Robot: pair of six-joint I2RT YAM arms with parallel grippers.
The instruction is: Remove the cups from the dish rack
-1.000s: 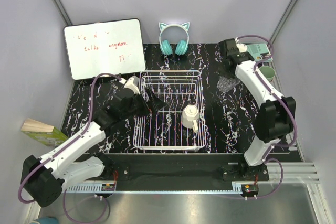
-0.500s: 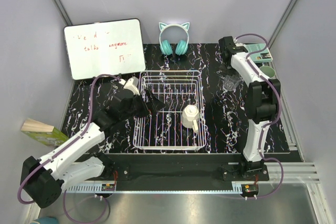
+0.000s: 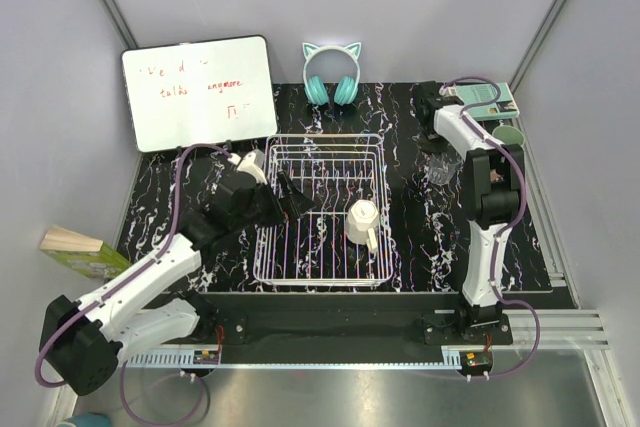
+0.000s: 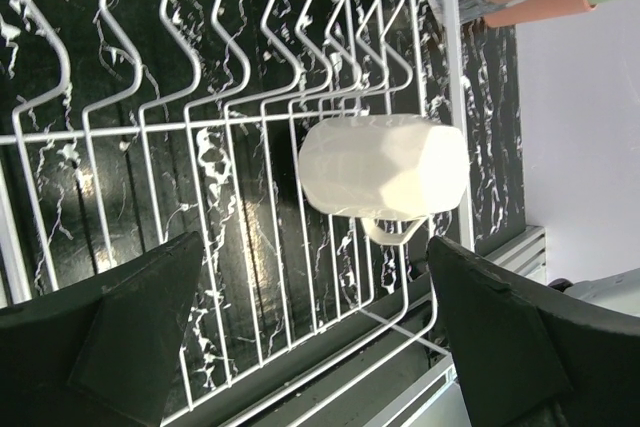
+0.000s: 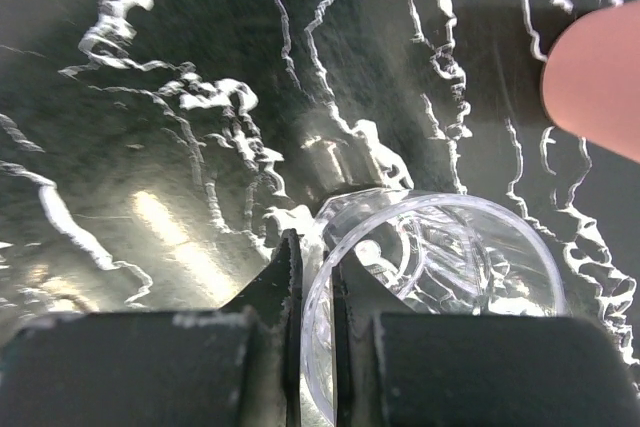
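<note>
— Cups: where do we find them?
— We see a cream-white mug (image 3: 362, 221) inside the white wire dish rack (image 3: 320, 137), in its near right part. A clear glass (image 5: 450, 247) is outside the rack, over the black marbled table (image 3: 420, 237) to the right and toward the far edge; we cannot tell whether it rests there or is lifted. A salmon-pink cup (image 5: 600, 77) is near the glass, and a sage-green cup (image 3: 508, 135) sits by the table's right edge.
— And the grippers?
— Our right gripper (image 5: 315, 247) is pinched onto the glass's rim, one finger inside, one outside. Our left gripper (image 3: 288, 194) hovers over the rack's far left part, its fingers (image 4: 140, 337) spread wide and holding nothing, the mug showing between them in the wrist view
</note>
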